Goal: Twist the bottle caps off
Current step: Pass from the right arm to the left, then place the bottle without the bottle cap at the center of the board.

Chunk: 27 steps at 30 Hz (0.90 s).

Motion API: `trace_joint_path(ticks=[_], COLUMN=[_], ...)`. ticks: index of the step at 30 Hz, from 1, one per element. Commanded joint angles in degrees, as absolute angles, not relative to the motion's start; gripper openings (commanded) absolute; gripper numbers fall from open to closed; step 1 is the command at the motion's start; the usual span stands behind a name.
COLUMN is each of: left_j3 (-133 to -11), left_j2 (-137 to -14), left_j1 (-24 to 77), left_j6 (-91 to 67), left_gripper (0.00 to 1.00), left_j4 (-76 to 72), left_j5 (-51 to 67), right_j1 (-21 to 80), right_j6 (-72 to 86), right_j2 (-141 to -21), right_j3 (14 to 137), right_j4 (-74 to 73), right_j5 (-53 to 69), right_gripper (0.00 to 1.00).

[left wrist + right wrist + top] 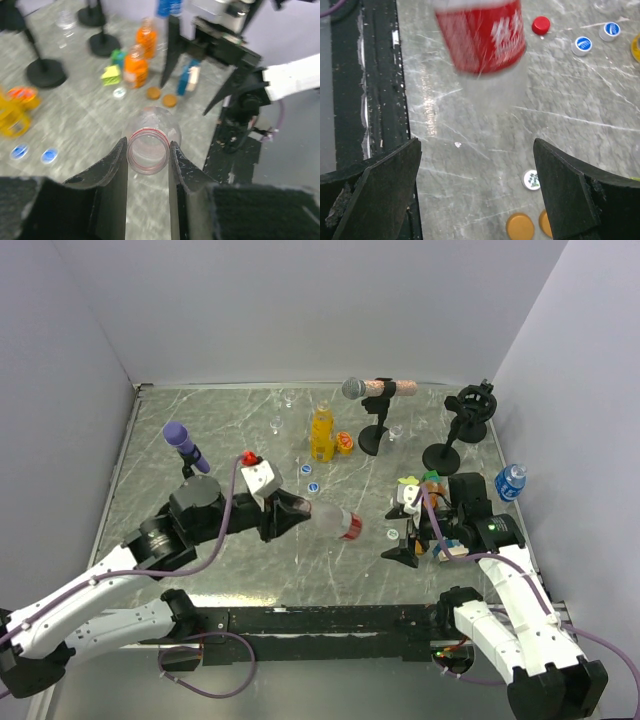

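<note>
The left arm's jaws are closed on a clear plastic bottle with a red-and-white label point(148, 142), one black finger point(116, 175) pressed against each side of its near end; the bottle juts out roughly level from them, appears lifted off the grey marbled table point(220, 430), and points toward the right arm; its far end is blurred, and whether a cap sits on it I cannot tell; the right arm's jaws stand spread as wide as they go, gripping nothing, just short of that far end; on the table below the gap between them lies a small white screw cap point(531, 179), with two flat brown discs point(520, 226) side by side just nearer the wrist; beyond the held bottle a small red screw cap point(540, 25) and two blue-topped caps point(583, 45) lie loose on the table, apart from one another; farther back, near the middle of the table, a yellow-orange juice bottle point(321, 433) stands upright; a small blue-labelled bottle point(510, 482) sits by the right wall; black microphone stands point(372, 440) rise at the rear right, and a purple-headed microphone point(185, 447) stands at the left.
</note>
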<state>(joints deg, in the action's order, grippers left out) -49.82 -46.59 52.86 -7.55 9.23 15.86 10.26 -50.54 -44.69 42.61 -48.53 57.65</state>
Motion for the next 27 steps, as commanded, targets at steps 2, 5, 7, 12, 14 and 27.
trace_joint_path(ticks=[2,5,7,12,14,27], left_j3=[-59.1,-63.0,-65.0,-67.8,-69.3,-75.5], left_j2=[-48.1,-50.8,-52.8,-57.5,-59.8,-72.1], left_j1=[52.8,52.6,52.2,48.4,44.8,32.5], left_j6=[-7.7,-8.5,-8.4,-7.0,-6.4,-4.3], left_gripper=[0.01,0.01,0.01,0.01,0.01,0.02], left_j4=[30.7,35.7,37.5,37.6,37.4,36.1], left_j5=[0.2,-8.1,-12.5,-17.7,-16.2,-7.0], right_j1=[9.7,9.7,9.7,9.7,9.6,9.7], right_j6=[-49.7,-49.7,-49.6,-49.6,-49.7,-49.9], right_j2=[-44.5,-44.6,-44.5,-44.6,-44.7,-44.5], right_j3=[42.0,41.8,41.7,41.6,41.6,41.3], right_j4=[-45.4,-45.3,-45.2,-45.1,-45.2,-45.4], right_j5=[55.9,55.5,55.4,55.5,55.5,56.1], right_gripper=[0.99,0.99,0.99,0.99,0.99,0.99])
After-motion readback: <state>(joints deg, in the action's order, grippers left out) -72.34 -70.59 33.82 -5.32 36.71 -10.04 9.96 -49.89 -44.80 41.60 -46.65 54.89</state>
